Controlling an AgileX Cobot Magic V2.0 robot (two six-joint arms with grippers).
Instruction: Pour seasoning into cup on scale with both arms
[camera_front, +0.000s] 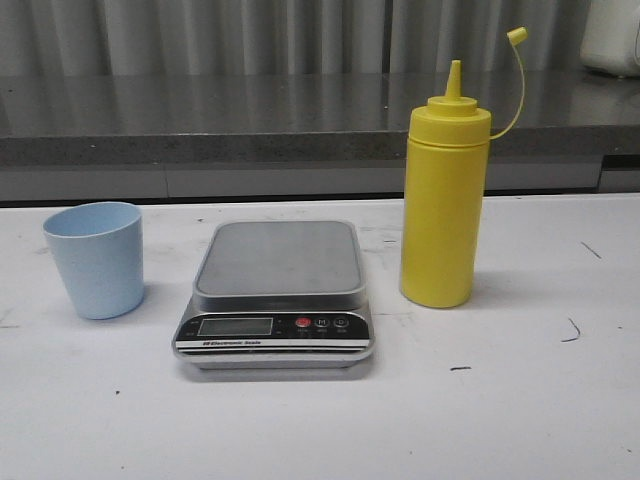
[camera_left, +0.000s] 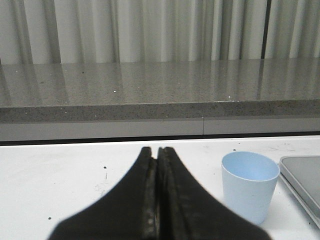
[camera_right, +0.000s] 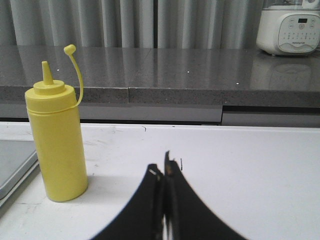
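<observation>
The yellow seasoning bottle (camera_front: 444, 200) stands upright on the white table, right of the scale (camera_front: 277, 292), its cap hanging open on the tether. The pale blue cup (camera_front: 96, 258) stands upright and empty on the table left of the scale, not on it. The scale's platform is bare. Neither arm shows in the front view. In the left wrist view my left gripper (camera_left: 155, 150) is shut and empty, with the cup (camera_left: 249, 184) beside it and a corner of the scale (camera_left: 302, 175) past that. In the right wrist view my right gripper (camera_right: 164, 167) is shut and empty, the bottle (camera_right: 56, 137) standing apart from it.
A grey stone counter (camera_front: 300, 120) runs behind the table. A white appliance (camera_right: 289, 26) stands on it at the far right. The table (camera_front: 520, 400) has small dark marks.
</observation>
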